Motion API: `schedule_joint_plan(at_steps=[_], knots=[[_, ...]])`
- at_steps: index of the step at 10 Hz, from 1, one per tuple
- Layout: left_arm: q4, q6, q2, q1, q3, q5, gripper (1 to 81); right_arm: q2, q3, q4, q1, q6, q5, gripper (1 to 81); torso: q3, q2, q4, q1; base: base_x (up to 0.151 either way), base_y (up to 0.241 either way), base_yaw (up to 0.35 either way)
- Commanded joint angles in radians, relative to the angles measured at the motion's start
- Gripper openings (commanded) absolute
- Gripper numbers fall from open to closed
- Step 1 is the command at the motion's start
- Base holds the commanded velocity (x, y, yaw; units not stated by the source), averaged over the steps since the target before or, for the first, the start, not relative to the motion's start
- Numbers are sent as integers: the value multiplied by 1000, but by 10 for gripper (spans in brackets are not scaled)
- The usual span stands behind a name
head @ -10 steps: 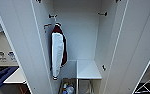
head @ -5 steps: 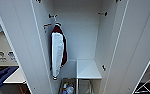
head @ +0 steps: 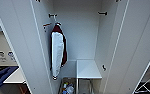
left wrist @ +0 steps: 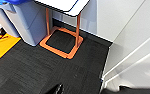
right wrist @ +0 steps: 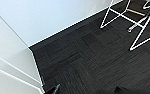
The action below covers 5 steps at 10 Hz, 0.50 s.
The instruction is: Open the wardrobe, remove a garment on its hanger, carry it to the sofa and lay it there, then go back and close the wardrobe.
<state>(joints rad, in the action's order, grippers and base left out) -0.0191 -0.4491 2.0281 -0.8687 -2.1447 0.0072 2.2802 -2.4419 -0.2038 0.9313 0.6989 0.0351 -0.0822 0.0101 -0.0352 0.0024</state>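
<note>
The white wardrobe [head: 81, 37] stands right in front of me with both doors swung wide, the left door [head: 21, 45] and the right door [head: 138, 50] framing the head view. Inside, on the left, a maroon jacket with white sleeves [head: 58, 52] hangs from a hook. In the left wrist view my left gripper [left wrist: 91, 90] hangs low over dark carpet beside a white door edge [left wrist: 131, 57], its dark tips apart and holding nothing. My right gripper [right wrist: 88, 90] is likewise open over the carpet next to the other door [right wrist: 11, 55].
A white shelf [head: 88, 69] sits low in the wardrobe, with a basket of small items [head: 68, 87] to the left of it. To the left are a small table on an orange frame [left wrist: 63, 42] and a grey bin [left wrist: 23, 20]. A white wire rack [right wrist: 136, 22] stands to the right.
</note>
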Motion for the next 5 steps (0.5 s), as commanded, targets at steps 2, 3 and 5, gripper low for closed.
schedule_joint_plan(at_steps=[2, 3, 5], knots=[[-4, -13, -4, 340, -115, 258, 811, -103, 14, 90, -349, 36, -204, 811, 0, 0, 0, 0, 0, 0, 0], [-28, -11, 38, 366, -112, 292, 811, -109, 104, 132, -373, 36, -212, 811, 0, 0, 0, 0, 0, 0, 0], [-85, -13, 109, 391, -34, 323, 811, -94, 262, 205, -400, 36, -225, 811, -1, -1, 0, 1, 0, 0, 0]])
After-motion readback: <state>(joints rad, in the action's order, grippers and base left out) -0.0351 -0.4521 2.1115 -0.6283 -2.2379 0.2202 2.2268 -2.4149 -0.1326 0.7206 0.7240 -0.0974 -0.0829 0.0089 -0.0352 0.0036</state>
